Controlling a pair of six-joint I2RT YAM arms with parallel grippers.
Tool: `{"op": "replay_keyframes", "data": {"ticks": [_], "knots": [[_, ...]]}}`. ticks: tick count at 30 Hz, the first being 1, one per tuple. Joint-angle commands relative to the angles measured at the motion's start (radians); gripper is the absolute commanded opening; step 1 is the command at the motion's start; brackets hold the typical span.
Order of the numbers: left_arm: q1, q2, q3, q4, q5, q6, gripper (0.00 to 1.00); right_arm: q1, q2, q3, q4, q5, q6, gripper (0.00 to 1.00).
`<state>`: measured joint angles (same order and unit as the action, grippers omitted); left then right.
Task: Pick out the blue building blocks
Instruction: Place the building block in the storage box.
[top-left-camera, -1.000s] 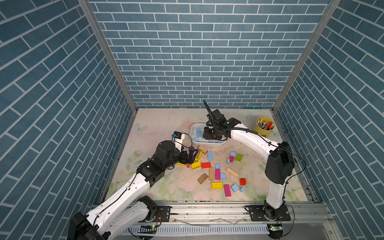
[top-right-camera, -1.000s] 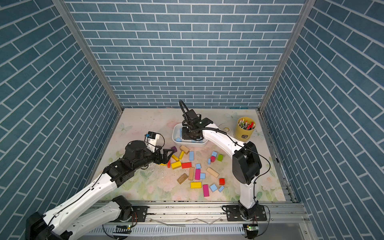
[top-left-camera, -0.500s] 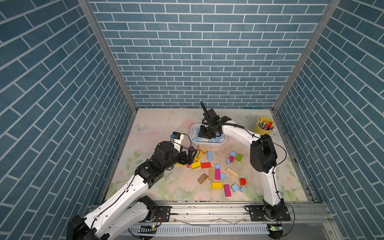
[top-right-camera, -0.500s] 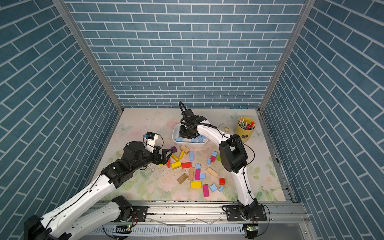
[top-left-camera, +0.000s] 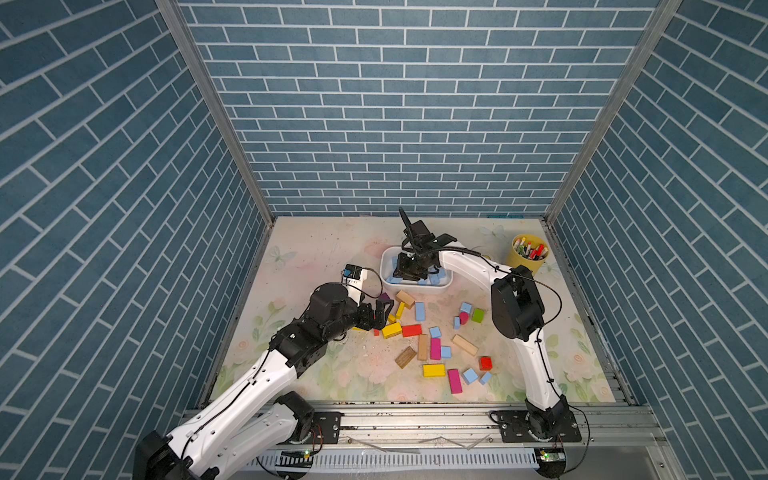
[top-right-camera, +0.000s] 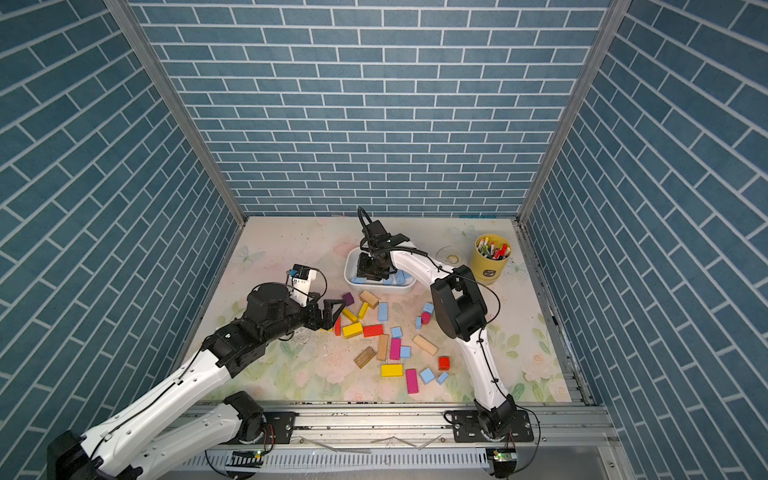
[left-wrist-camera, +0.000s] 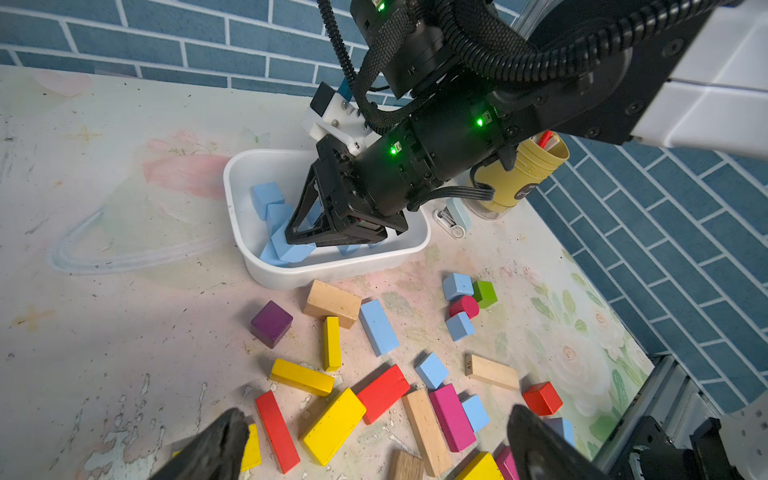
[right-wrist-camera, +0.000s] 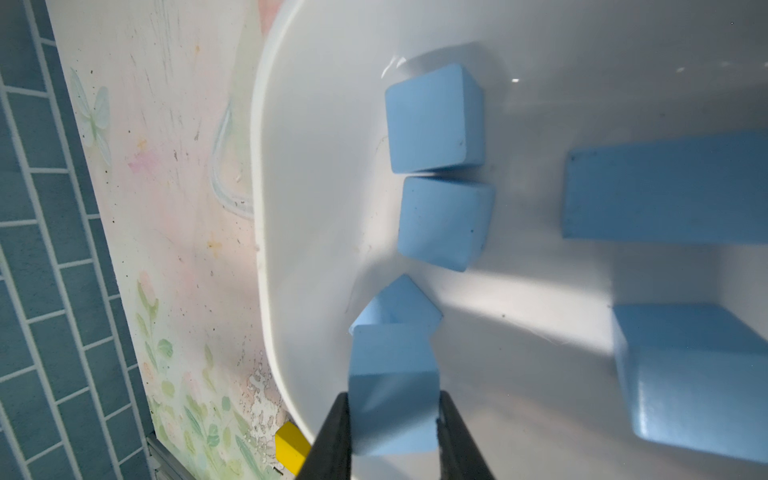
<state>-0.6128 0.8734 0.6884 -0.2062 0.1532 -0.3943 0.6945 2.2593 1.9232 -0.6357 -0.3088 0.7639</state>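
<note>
Right wrist view: right gripper (right-wrist-camera: 395, 436) pinches a blue block (right-wrist-camera: 392, 374) inside the white tub (right-wrist-camera: 266, 208), far centre.
Left gripper (left-wrist-camera: 374, 419): spread wide, empty.
Blue blocks (left-wrist-camera: 378, 326): several in the tub, others loose on the table (left-wrist-camera: 104, 208), nearer.

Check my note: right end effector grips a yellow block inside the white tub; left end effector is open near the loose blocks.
Wrong colour, as the right wrist view shows. The right end effector grips a blue block, not a yellow one, inside the white tub; the left end effector is open near the loose blocks.
</note>
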Motion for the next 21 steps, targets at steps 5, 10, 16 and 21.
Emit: {"op": "replay_keyframes", "data": {"ticks": [5, 10, 16, 21], "knots": [[0.003, -0.02, 0.005, -0.012, -0.01, 0.008, 0.99, -0.003, 0.004, 0.025, -0.01, -0.032, 0.042, 0.49], [0.003, -0.026, 0.006, -0.016, -0.012, 0.007, 0.99, -0.003, -0.02, 0.021, -0.006, -0.038, 0.043, 0.56], [0.004, -0.027, 0.007, -0.019, -0.013, 0.004, 0.99, -0.003, -0.059, 0.007, 0.011, -0.043, 0.042, 0.6], [0.003, -0.03, 0.006, -0.02, -0.014, 0.002, 0.99, -0.004, -0.134, -0.024, 0.024, -0.043, 0.037, 0.64]]}}
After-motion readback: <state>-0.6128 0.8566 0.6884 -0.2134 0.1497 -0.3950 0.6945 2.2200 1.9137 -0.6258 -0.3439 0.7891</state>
